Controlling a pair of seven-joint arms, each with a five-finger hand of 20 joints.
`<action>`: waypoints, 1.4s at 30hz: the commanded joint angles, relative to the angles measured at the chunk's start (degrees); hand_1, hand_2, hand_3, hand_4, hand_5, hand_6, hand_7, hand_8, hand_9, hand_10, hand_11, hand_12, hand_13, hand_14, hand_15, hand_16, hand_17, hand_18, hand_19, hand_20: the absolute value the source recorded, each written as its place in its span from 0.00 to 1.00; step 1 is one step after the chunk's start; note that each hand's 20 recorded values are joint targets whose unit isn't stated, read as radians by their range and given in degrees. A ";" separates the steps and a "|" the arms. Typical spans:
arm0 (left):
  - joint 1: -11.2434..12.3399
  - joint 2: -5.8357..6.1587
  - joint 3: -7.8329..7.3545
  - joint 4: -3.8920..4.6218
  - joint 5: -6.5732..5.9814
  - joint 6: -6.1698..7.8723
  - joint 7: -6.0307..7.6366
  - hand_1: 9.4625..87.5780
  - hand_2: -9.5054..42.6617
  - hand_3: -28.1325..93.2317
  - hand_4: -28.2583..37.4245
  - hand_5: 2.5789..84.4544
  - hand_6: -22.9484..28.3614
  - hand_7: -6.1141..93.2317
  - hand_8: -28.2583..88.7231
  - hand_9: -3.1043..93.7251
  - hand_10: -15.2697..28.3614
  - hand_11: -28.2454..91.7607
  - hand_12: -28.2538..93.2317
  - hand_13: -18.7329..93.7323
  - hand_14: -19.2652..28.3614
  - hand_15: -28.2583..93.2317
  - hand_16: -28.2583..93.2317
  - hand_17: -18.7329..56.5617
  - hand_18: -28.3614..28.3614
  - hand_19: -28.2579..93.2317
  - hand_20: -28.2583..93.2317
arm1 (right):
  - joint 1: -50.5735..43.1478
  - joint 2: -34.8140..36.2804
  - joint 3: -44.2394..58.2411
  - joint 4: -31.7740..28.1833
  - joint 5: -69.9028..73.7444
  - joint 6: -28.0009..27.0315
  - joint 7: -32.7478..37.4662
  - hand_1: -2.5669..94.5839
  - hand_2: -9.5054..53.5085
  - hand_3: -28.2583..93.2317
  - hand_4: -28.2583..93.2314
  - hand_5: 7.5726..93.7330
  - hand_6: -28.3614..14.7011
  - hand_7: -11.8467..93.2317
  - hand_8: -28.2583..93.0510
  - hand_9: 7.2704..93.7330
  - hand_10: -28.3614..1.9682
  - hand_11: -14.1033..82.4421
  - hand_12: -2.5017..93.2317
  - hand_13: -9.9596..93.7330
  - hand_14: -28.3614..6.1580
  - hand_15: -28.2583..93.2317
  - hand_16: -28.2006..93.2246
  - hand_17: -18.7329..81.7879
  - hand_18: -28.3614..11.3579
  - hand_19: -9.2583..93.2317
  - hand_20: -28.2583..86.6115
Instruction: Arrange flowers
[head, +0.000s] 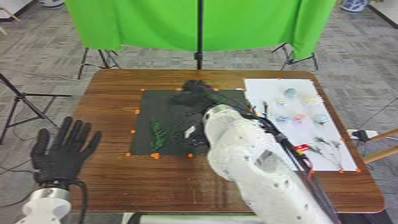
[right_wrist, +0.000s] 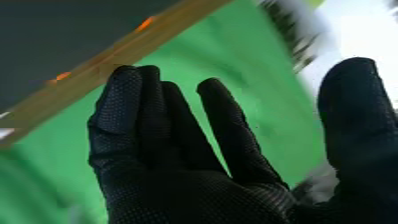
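In the head view my right hand (head: 197, 89) is over the upper middle of the black mat (head: 147, 105), its arm covering much of the mat's right side. The right wrist view has the right hand (right_wrist: 178, 190) with straight fingers and thumb apart, holding nothing. A green leafy stem (head: 158, 135) lies on the mat's left part. On the white sheet (head: 262, 87) at the right are pale blue, pink and cream flowers (head: 298, 118), with thin dark sprigs (head: 330, 150) lower down. My left hand (head: 62, 152) is at the table's left edge, palm up, fingers straight and spread.
Orange markers (head: 155, 156) line the mat's edges on the brown table (head: 169, 187). Beyond the table's far edge hangs a green cloth (head: 142, 25) on stands. A black tripod (head: 31, 102) stands at the left, and wooden legs (head: 382, 151) are at the right.
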 joint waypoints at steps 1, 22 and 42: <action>1.89 -0.44 -1.73 0.18 4.34 -3.02 -1.03 0.20 0.46 0.82 0.00 0.48 0.58 0.24 0.15 0.41 0.69 0.44 0.34 0.41 0.71 0.55 0.19 0.18 0.76 0.54 0.37 | -6.18 17.04 13.00 -4.22 -2.82 4.56 7.19 0.33 0.11 0.80 0.07 0.42 0.35 0.21 0.18 0.38 0.00 0.28 0.24 0.33 0.00 0.70 0.35 0.40 0.00 0.81 0.65; 0.49 -0.42 -1.94 -0.50 4.08 0.65 -0.07 0.20 0.46 0.82 0.00 0.49 0.57 0.24 0.16 0.42 0.69 0.43 0.35 0.42 0.71 0.54 0.20 0.18 0.76 0.53 0.37 | -31.33 26.06 37.18 -8.63 -1.52 -3.54 17.13 0.43 0.00 0.81 0.03 0.57 0.40 0.24 0.18 0.52 0.05 0.38 0.25 0.44 0.05 0.71 0.34 0.43 0.00 0.85 0.60; 0.12 -1.06 -1.18 -0.56 2.92 3.96 -1.30 0.22 0.48 0.82 0.00 0.51 0.58 0.26 0.15 0.44 0.70 0.45 0.35 0.43 0.72 0.57 0.19 0.18 0.76 0.54 0.38 | -32.33 24.98 33.76 -3.50 -8.97 -1.81 16.64 0.66 0.00 0.73 0.00 0.71 0.53 0.34 0.36 0.63 0.28 0.52 0.43 0.56 0.20 0.77 0.45 0.47 0.01 0.90 0.58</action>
